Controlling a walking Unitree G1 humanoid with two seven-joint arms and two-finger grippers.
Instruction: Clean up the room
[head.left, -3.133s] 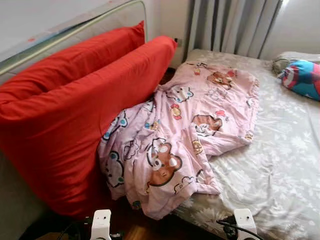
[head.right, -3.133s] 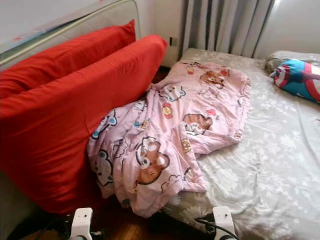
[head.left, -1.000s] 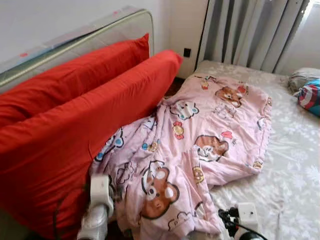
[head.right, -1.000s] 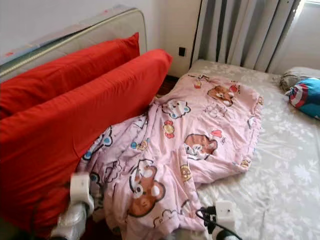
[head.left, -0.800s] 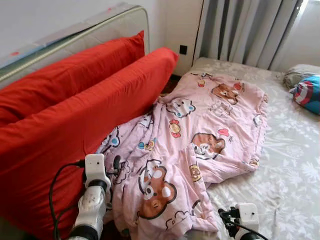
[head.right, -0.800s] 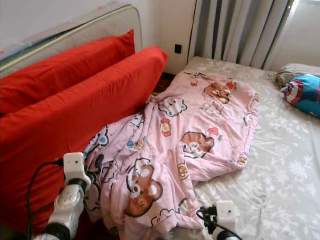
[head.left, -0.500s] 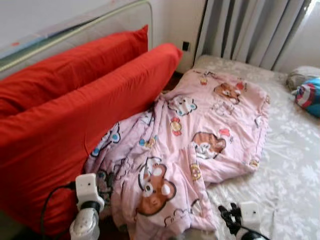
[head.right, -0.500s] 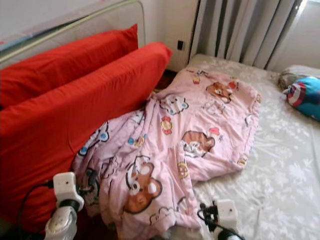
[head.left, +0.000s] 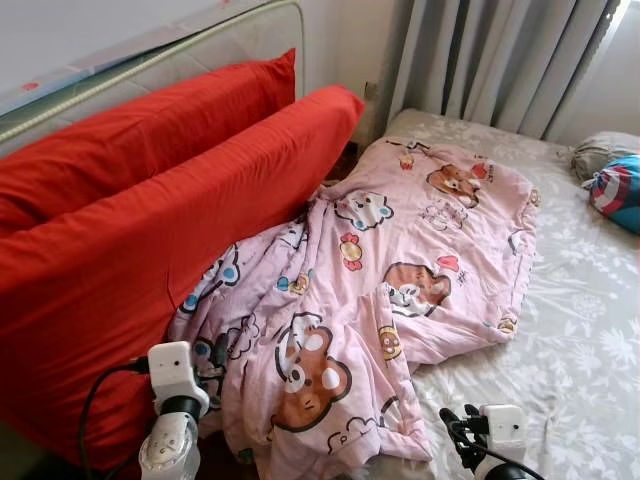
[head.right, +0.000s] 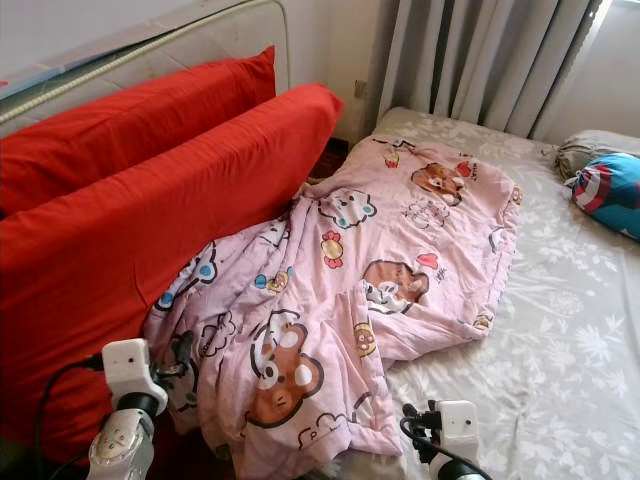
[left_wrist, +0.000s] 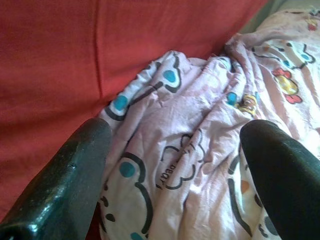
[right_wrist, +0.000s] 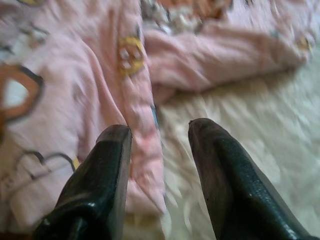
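The crumpled pink cartoon-print blanket (head.left: 390, 270) runs lengthwise from bed to red cushion (head.left: 150, 250), spilling off the edge. The left gripper (left_wrist: 180, 165), jaws wide and empty, faces its hanging fold; the right gripper (right_wrist: 157, 165), part-open and empty, sits near its corner.

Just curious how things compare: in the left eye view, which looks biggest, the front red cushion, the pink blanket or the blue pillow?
1. Front red cushion, though it is nearest the camera.
2. Pink blanket, nearly as large.
3. Blue pillow, partly cut off.
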